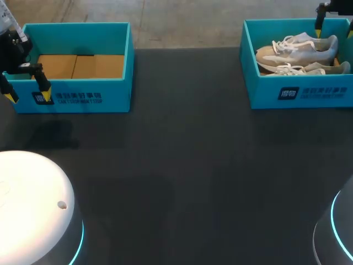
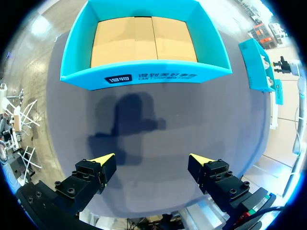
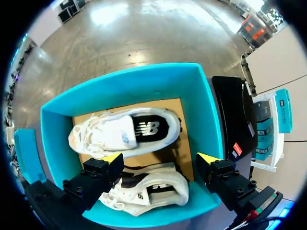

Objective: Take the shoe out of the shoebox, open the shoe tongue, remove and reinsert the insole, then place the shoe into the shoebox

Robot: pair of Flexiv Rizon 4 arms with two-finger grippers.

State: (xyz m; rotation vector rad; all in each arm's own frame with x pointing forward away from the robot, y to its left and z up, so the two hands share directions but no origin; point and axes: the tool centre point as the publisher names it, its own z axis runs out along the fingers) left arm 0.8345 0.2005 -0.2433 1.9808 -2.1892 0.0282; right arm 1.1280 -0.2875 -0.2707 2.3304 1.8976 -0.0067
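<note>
Two pale grey and white shoes lie in the teal shoebox [image 1: 325, 91] at the back right, one [image 1: 298, 49] behind the other [image 1: 309, 69]. My right gripper [image 1: 334, 30] hangs open above that box. In the right wrist view its gripper [image 3: 159, 158] is over the gap between the far shoe [image 3: 124, 132], which stands on its sole, and the near shoe [image 3: 148, 189], touching neither. My left gripper [image 1: 27, 95] stands open at the front left corner of a second teal box [image 1: 83, 94]. That box [image 2: 144, 76] shows only a brown cardboard floor, ahead of the left gripper [image 2: 151, 160].
The dark table top [image 1: 187, 165] stretches between the two boxes and toward me. My arms' rounded white bases sit at the near left [image 1: 33, 204] and near right [image 1: 336, 232] corners.
</note>
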